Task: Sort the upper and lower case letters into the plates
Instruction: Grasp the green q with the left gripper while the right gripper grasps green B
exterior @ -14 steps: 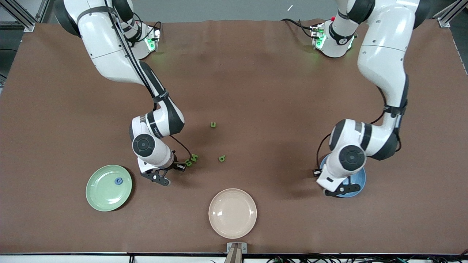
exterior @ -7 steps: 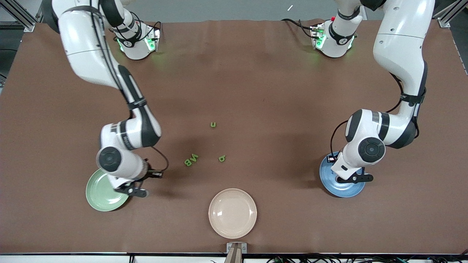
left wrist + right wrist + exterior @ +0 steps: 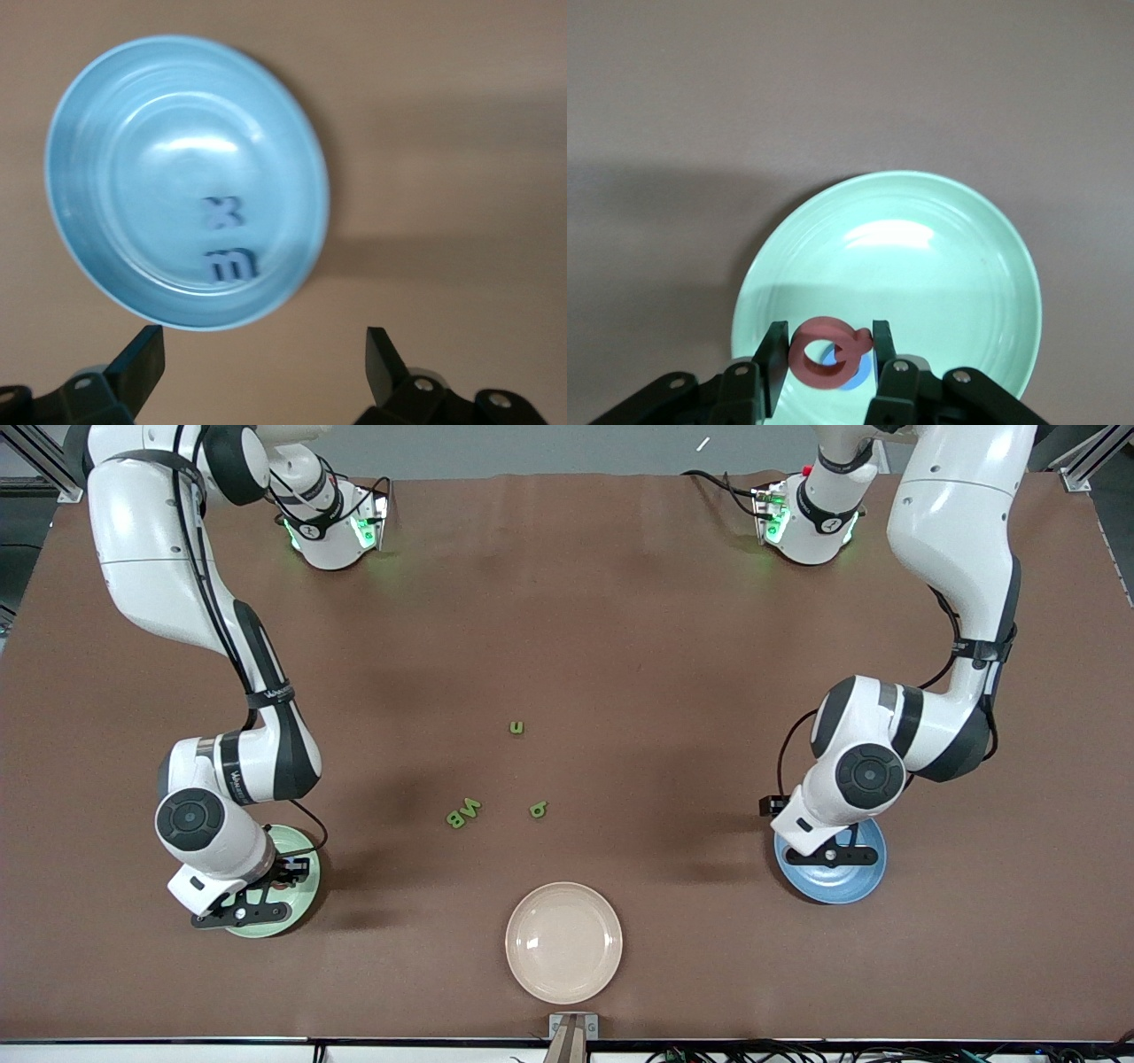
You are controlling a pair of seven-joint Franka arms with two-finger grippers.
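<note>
My right gripper hangs over the pale green plate and is opening to let go of the pinkish red letter. The right wrist view shows the plate below it, with a blue letter lying in it, partly hidden under the red one. My left gripper is open and empty over the blue plate. In the left wrist view that plate holds a blue x and a blue m. Green letters lie mid-table: a u, an N touching a B, and one more.
A cream-beige plate sits empty at the table's front edge, nearer the front camera than the green letters. Both arm bases stand along the back edge. Brown cloth covers the table.
My right arm has swung from beside the N and B toward its own end of the table, over the green plate, hiding most of it. My left gripper shifted a little over the blue plate.
</note>
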